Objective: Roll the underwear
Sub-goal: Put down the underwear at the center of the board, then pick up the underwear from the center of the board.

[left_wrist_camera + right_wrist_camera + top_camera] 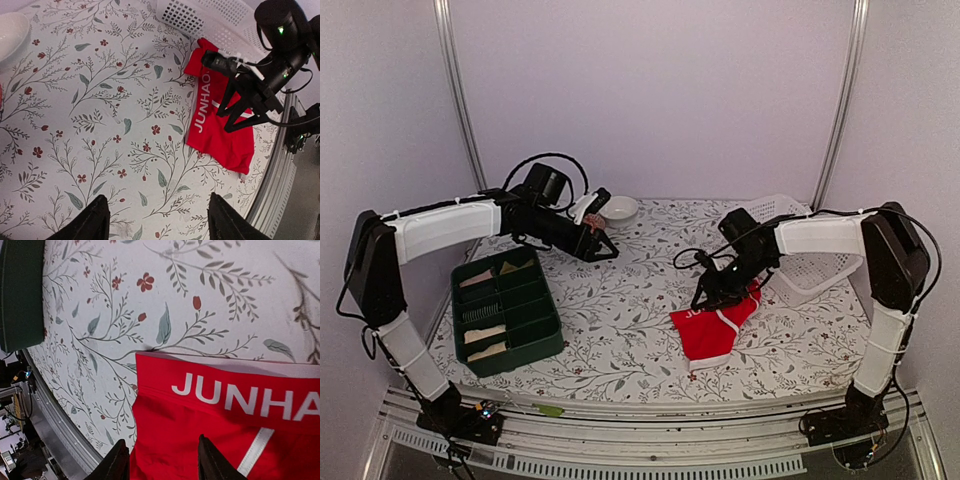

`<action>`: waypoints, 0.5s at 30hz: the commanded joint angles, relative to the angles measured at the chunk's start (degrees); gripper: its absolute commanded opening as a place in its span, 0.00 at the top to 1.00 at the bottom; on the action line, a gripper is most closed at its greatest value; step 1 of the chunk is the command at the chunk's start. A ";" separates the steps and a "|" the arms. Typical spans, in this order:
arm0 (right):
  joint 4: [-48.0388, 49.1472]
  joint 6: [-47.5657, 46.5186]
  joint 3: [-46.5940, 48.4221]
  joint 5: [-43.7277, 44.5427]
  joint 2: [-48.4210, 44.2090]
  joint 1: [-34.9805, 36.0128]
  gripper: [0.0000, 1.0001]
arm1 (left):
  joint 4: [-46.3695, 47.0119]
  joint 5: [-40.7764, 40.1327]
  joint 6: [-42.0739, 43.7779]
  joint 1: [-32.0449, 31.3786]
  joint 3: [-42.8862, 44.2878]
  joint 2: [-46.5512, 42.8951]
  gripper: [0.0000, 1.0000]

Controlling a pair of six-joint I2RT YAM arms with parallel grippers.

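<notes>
Beneath right claw [161, 457], red underwear [225, 410], unrolled

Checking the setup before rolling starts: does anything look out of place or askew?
The red underwear lies unrolled and skewed on the table near the white basket at the right. Nothing else stands out.

A: Item one?
B: Red underwear [708, 335], one piece, unrolled, lying flat on the floral table [620, 320], right of centre. White "JUNHA" lettering on the waistband, with a white stripe.
A: Others?
B: Tan pieces [485, 334], small, in separate compartments of the green tray [525, 356].
</notes>
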 commanded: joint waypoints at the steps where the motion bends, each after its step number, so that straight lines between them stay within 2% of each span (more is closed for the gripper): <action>1: 1.82 -3.59 2.26 -0.16 7.32 2.12 0.55 | -1.59 -3.02 -1.81 0.26 1.95 2.08 0.35; 4: 0.99 -6.12 4.46 -0.38 12.21 2.66 0.56 | -1.18 -4.25 -2.56 0.26 2.00 2.13 0.38; 8: 3.16 -5.85 9.80 -6.75 18.09 6.35 0.56 | 0.30 -4.21 -4.66 0.47 1.64 2.37 0.40; 11: 3.82 -4.34 18.08 -14.71 22.83 9.81 0.57 | 1.50 -3.31 -4.70 0.69 1.08 3.45 0.42; 13: 6.88 -2.25 19.48 -16.79 20.78 10.23 0.55 | 1.34 -1.37 -4.33 0.70 1.23 4.54 0.43; 15: 11.79 0.99 16.89 -16.52 15.75 9.31 0.53 | 1.84 -0.12 -4.13 0.24 0.97 5.29 0.44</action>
